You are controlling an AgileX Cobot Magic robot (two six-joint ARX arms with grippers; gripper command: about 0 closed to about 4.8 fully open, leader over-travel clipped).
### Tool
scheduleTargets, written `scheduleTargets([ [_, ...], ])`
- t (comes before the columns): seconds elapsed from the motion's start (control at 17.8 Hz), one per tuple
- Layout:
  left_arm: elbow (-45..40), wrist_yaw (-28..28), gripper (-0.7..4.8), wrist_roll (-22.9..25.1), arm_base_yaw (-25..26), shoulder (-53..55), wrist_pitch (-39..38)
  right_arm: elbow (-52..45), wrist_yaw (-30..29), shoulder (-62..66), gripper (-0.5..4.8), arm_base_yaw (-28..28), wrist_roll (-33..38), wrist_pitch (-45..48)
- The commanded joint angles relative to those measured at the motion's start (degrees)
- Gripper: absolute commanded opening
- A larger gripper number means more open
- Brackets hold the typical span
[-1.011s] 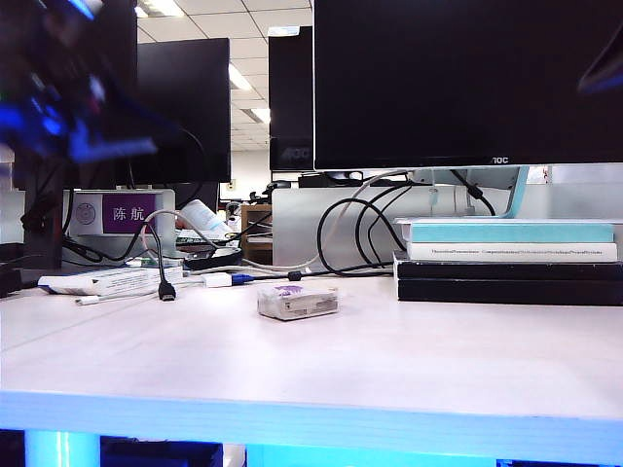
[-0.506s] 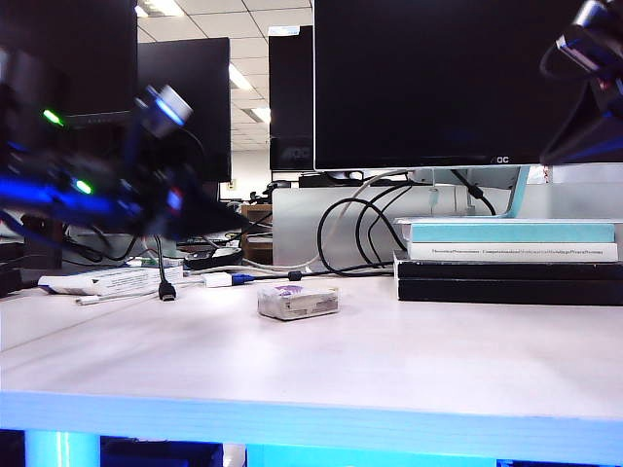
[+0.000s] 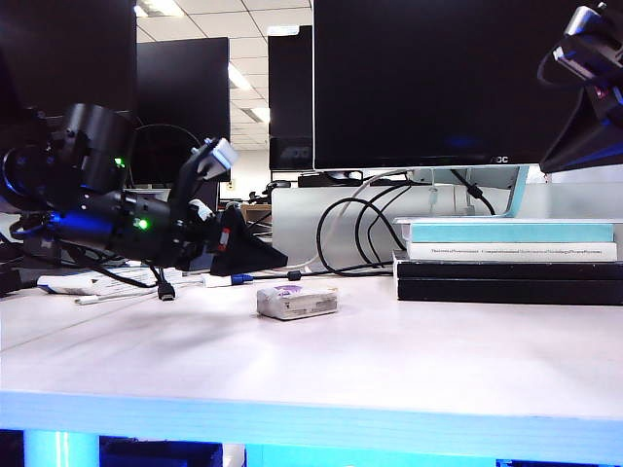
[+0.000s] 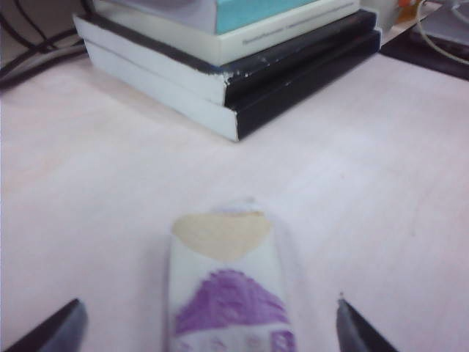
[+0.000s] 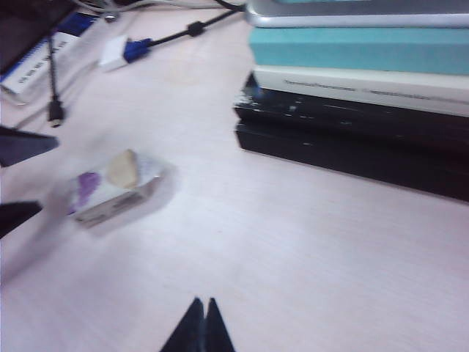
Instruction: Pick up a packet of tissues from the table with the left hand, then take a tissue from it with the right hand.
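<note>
The packet of tissues [image 3: 297,302] lies flat on the white table [image 3: 409,360], clear plastic with a purple label. My left gripper [image 3: 265,261] hovers low just left of it, open. In the left wrist view the packet [image 4: 229,290] lies between the two wide-apart fingertips [image 4: 67,317] without touching them. A beige oval patch [image 4: 220,235] marks its far end; no loose tissue shows. My right gripper [image 3: 551,161] hangs high at the right, shut and empty. Its wrist view shows the closed tips [image 5: 202,302] above bare table, with the packet [image 5: 110,187] off to one side.
A stack of books [image 3: 506,258] lies right of the packet. Behind stand dark monitors [image 3: 458,83] with looping black cables [image 3: 355,229]. A long white package [image 3: 97,282], a USB plug and a nameplate sit at the far left.
The left arm swept down from the upper left to just beside the packet, its jaws now wide. The right arm came into view at the upper right and lowered slightly.
</note>
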Motion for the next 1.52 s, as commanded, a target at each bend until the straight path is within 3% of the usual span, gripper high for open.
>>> scheduleTargets([
  [0.06,0.1,-2.6,4.79,1.5,-1.6,0.8,-0.3,0.3,0.7,-0.1,-0.04,0.1,-0.4,1.0],
  [0.22,0.3,-11.0,4.79,2.5,-5.3,2.5,-0.1,0.3,0.9,-0.1,-0.04,0.0,-0.4,1.0],
  [0.34,1.0,-12.5,4.79,2.8,-7.0,3.5,-0.3,0.3,0.9,-0.1,-0.04,0.0,-0.4,1.0],
  [0.51,3.6,-19.0,4.79,1.2,-8.7,5.5,-1.0,0.3,0.9,-0.1,-0.04,0.0,-0.5,0.7],
  [0.62,5.4,-18.4,4.79,0.8,-8.7,6.3,-3.9,0.2,0.9,-0.1,-0.04,0.0,-0.6,0.5],
  [0.79,7.8,-16.3,3.63,1.0,-8.7,6.4,-10.0,0.2,0.9,-0.1,-0.04,0.0,-1.5,0.3],
  [1.01,8.1,-13.9,2.05,1.8,-9.0,6.4,-11.6,0.3,0.9,-0.1,-0.04,0.0,-1.5,0.7],
  [1.35,8.1,-3.1,2.06,4.6,-9.0,2.1,-15.2,0.3,-2.3,-0.1,-0.04,0.0,0.6,-0.8],
  [1.4,8.1,-0.9,2.06,5.7,-9.0,0.7,-16.6,0.3,-4.7,-0.1,-0.04,-0.1,2.0,-1.5],
  [1.52,8.1,4.0,2.06,7.8,-9.0,-3.2,-20.7,0.4,-14.9,-0.1,-0.04,-1.2,7.3,-2.3],
])
